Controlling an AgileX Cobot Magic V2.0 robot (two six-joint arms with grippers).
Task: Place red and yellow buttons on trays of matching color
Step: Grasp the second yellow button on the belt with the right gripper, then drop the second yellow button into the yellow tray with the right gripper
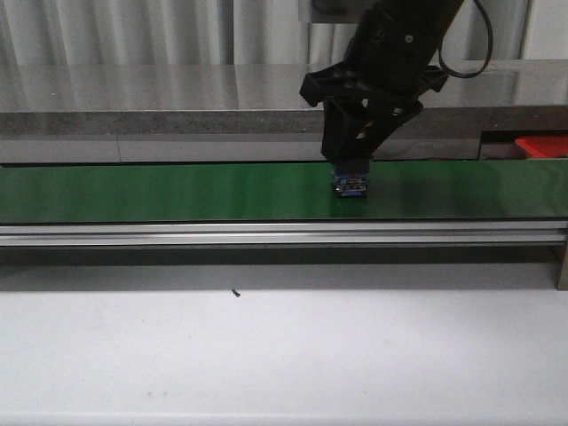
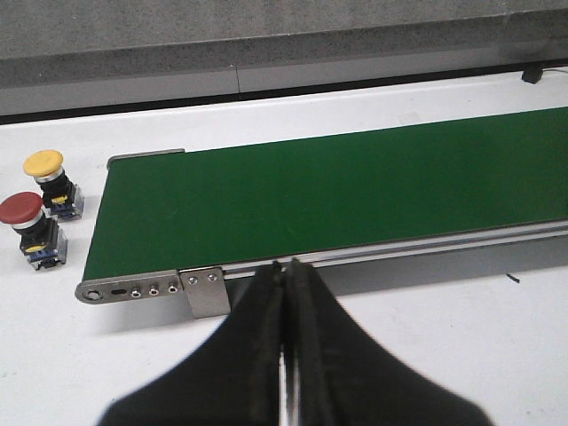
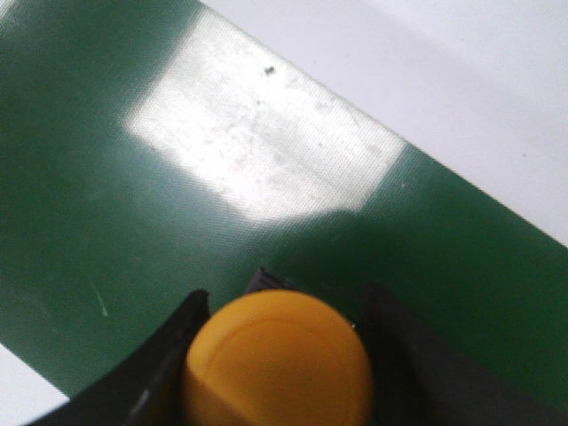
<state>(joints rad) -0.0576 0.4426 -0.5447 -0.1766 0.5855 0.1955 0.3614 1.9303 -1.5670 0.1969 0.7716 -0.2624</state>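
Observation:
My right gripper (image 1: 351,169) stands low over the green belt (image 1: 177,191), its fingers close on both sides of a yellow button (image 1: 351,184) whose base rests on the belt. In the right wrist view the yellow cap (image 3: 277,359) fills the space between the fingers. My left gripper (image 2: 284,266) is shut and empty above the white table by the belt's end. Another yellow button (image 2: 44,165) and a red button (image 2: 21,209) stand on the table beside that end. A corner of the red tray (image 1: 542,145) shows at the far right. No yellow tray is in view.
The belt's aluminium rail (image 1: 266,233) runs along its front. A grey ledge (image 1: 177,120) lies behind the belt. A small dark speck (image 1: 236,291) lies on the white table in front. A black cable (image 1: 461,62) hangs by the right arm.

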